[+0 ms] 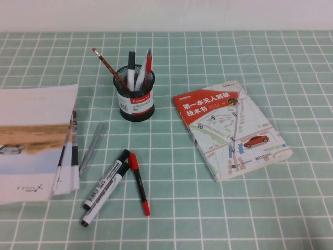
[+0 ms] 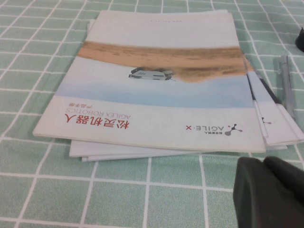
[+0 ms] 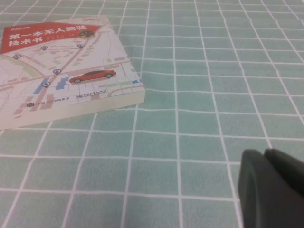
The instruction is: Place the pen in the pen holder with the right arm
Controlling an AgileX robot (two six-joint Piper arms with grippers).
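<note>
Two grippers show only as dark bulk at the edge of their wrist views, and neither arm appears in the high view; both the left gripper (image 2: 270,192) and the right gripper (image 3: 273,187) are clenched, and neither visibly holds anything. By my judgement the task stands at its first step, the reach not yet begun; the pen (image 1: 139,183) lies flat on the checked cloth (image 1: 291,208), out of the right wrist view and so well away from the right jaws, with the book (image 3: 57,71) lying ahead of them. The next move calls for carrying the right gripper past the book (image 1: 231,130) to the pen. Two white markers (image 1: 106,186) lie just beside the pen, their caps close to its red cap, so a grasp nearer the tail end looks safer; the pen holder (image 1: 136,99) already bristles with a pencil (image 1: 106,65) and other pens, leaving a narrow opening. Booklets (image 2: 161,80) sit ahead of the left jaws, a grey pen (image 1: 91,148) beside them.
</note>
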